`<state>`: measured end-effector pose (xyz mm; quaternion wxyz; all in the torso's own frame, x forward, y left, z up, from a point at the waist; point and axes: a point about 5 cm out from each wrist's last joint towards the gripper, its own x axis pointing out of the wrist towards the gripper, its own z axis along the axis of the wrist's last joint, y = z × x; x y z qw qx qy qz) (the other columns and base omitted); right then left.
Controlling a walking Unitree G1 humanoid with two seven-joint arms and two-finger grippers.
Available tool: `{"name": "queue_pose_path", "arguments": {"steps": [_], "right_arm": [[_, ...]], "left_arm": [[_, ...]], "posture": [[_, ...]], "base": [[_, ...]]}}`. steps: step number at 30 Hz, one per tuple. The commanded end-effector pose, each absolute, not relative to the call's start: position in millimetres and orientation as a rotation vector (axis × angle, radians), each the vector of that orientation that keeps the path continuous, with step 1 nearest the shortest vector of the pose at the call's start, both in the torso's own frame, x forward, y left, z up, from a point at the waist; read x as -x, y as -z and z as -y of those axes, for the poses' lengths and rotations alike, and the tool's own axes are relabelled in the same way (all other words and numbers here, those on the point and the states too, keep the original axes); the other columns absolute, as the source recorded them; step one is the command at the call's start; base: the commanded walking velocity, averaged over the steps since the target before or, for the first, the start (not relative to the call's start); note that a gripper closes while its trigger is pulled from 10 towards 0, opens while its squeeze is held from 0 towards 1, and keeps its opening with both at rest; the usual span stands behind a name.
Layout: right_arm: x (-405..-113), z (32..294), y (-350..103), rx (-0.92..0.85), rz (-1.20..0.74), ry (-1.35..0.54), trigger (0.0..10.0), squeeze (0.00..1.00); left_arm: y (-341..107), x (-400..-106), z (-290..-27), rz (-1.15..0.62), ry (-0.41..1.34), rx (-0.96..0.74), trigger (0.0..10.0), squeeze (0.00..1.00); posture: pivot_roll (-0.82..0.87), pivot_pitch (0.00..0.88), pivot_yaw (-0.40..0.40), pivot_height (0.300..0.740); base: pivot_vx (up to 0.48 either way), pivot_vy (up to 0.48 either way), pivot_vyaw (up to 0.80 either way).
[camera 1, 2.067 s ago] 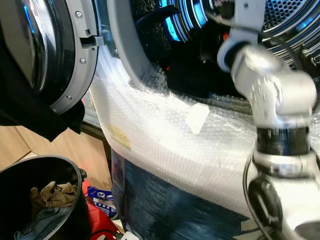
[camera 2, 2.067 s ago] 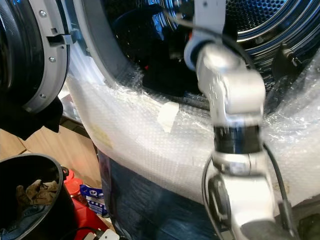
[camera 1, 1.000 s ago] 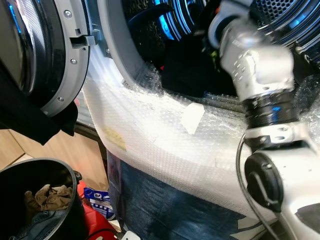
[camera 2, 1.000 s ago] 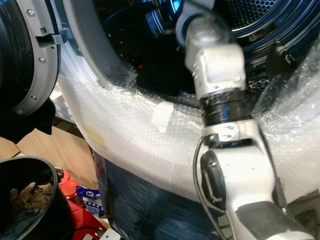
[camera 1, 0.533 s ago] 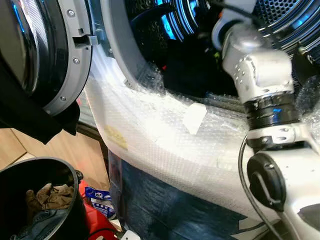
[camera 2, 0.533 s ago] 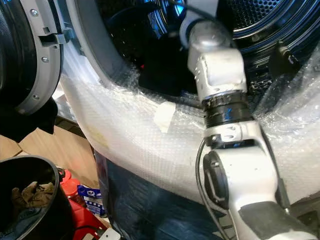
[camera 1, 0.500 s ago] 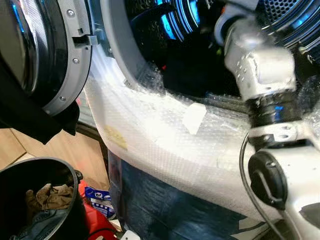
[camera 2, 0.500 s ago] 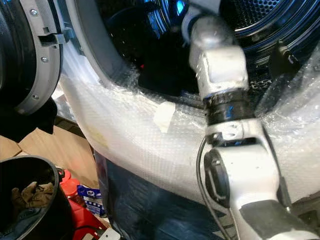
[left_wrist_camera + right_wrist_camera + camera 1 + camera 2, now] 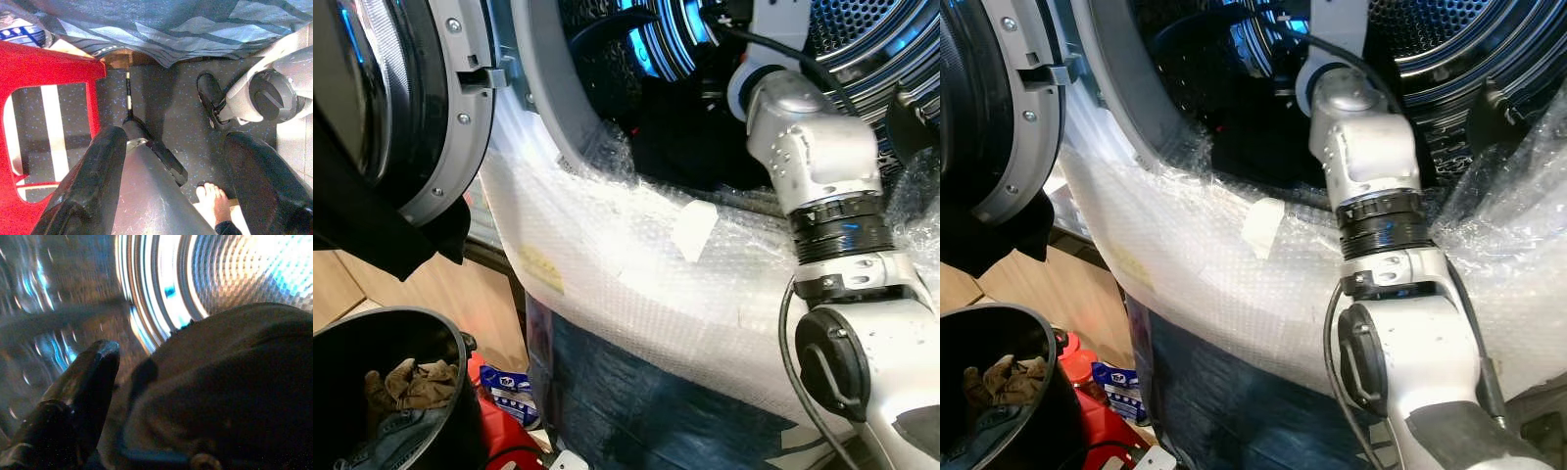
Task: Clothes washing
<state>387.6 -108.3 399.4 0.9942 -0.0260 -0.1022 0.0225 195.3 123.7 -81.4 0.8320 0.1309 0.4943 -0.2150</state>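
The right arm point(image 9: 818, 157) reaches over the bubble-wrapped lip point(image 9: 636, 255) into the washer drum point(image 9: 862, 39), and in the right wrist view a dark garment point(image 9: 230, 382) lies pressed just beside one black finger point(image 9: 85, 382), filling the side where the other finger would be, so I cannot tell how the fingers stand. More clothes sit in the black bucket point(image 9: 411, 392) low on the robot's left, well apart from the drum. The left gripper point(image 9: 171, 176) hangs idle over the floor, fingers apart and empty (the drum's wide mouth leaves room to draw back).

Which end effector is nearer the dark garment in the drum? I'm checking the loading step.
Right. The right end effector is inside the drum, right against the dark garment. The left end effector hangs low over the floor.
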Motion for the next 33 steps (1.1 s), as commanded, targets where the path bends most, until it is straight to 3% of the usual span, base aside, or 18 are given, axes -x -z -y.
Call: {"name": "queue_pose_path", "arguments": {"steps": [1,11,16,25,33], "right_arm": [[-376,112,-412,0.039,0.25,-0.054,10.0,0.0],[-326,120,-401,0.089,0.277,-0.166,10.0,0.0],[-303,111,-365,0.136,0.204,-0.397,10.0,0.0],[-262,110,-350,0.168,0.302,-0.635,10.0,0.0],[-255,137,-335,0.138,0.3,-0.58,10.0,0.0]], "left_arm": [[84,-191,-124,-1.071,0.462,-0.283,10.0,0.0],[84,-191,-123,-1.075,0.468,-0.286,10.0,0.0],[84,-191,-124,-1.077,0.466,-0.281,10.0,0.0],[85,-189,-124,-1.079,0.475,-0.295,10.0,0.0],[86,-187,-125,-1.08,0.483,-0.31,10.0,0.0]], "posture": [[-0.15,0.0,-0.045,0.74],[-0.16,0.0,-0.042,0.74],[-0.17,0.012,-0.033,0.74],[-0.17,0.007,-0.029,0.74],[-0.17,0.0,-0.035,0.74]], "base": [[0.0,0.0,0.0],[0.0,0.0,0.0],[0.0,0.0,0.0],[0.0,0.0,0.0],[0.0,0.0,0.0]]}}
